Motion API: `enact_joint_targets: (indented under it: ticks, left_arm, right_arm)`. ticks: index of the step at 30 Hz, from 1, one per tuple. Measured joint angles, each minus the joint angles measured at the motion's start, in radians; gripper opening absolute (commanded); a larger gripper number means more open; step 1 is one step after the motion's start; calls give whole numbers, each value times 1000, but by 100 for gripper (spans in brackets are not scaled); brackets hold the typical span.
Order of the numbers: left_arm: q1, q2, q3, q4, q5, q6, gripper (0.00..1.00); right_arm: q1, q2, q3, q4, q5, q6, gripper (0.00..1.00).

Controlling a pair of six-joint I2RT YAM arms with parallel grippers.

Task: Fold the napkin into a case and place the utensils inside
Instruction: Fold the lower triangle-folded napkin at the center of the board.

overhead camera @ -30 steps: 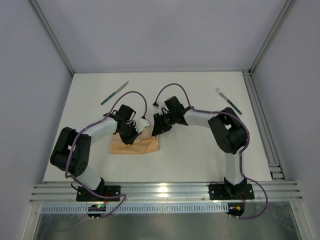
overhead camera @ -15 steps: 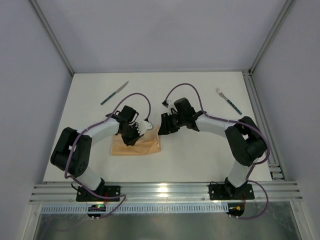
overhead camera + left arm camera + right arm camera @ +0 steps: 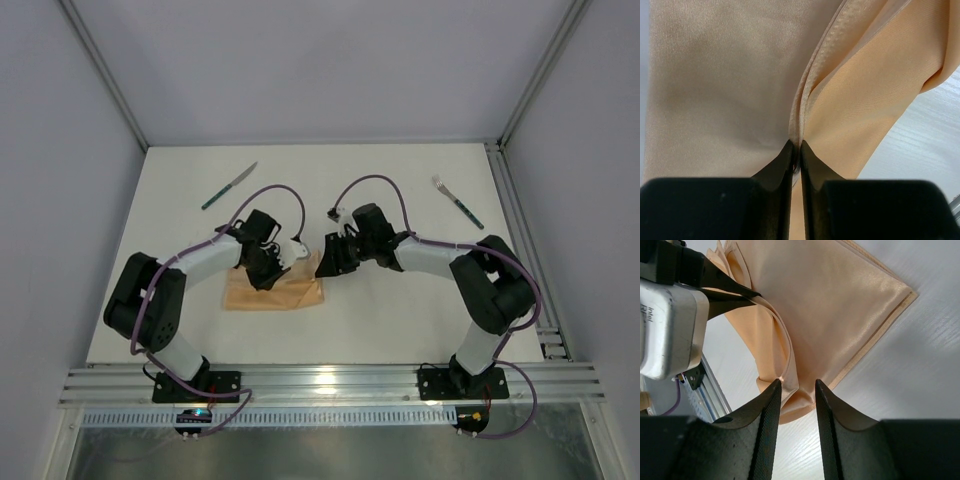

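Note:
The peach-orange napkin point(image 3: 262, 294) lies folded into a flat rectangle on the white table between the two arms. My left gripper point(image 3: 274, 266) is down at its middle, and in the left wrist view the left gripper point(image 3: 796, 146) is shut on a raised hem of the napkin point(image 3: 715, 75). My right gripper point(image 3: 331, 258) is at the cloth's right corner. In the right wrist view the right gripper point(image 3: 797, 384) stands open, with a loose fold of the napkin point(image 3: 840, 300) between its tips. The knife point(image 3: 229, 186) lies far left and the fork point(image 3: 458, 202) far right.
The left arm's wrist camera housing point(image 3: 665, 325) sits close to the right gripper's fingers. A metal rail point(image 3: 520, 240) runs along the table's right edge and another rail point(image 3: 320, 380) along the near edge.
The right gripper has risen slightly at the napkin's corner and widened its jaws. The left gripper has shifted slightly right, still pinching the hem.

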Motion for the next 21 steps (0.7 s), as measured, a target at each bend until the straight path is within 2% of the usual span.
enact_joint_targets:
  ticks: [5,9,13,15,16,19,21]
  left_arm:
    - [0,11,1,0,-5,-11,11]
    - [0,13,6,0,-10,-19,12]
    - [0,13,7,-1,-13,-22,13]
    - [0,15,7,0,-13,-23,13]
    - [0,15,7,0,-13,-23,13]
    - [0,15,7,0,-14,-24,15]
    - [0,15,7,0,-14,-26,18]
  right_arm:
    - [0,0,0,6,-16,4,34]
    - [7,0,0,-3,-14,0,41]
    - [23,10,-8,0,0,1,41]
    - [29,29,-13,8,5,3,36]
    - [31,39,-13,9,7,4,27]
    - [32,66,-14,16,19,10,11]
    - [32,75,-14,21,26,12,6]
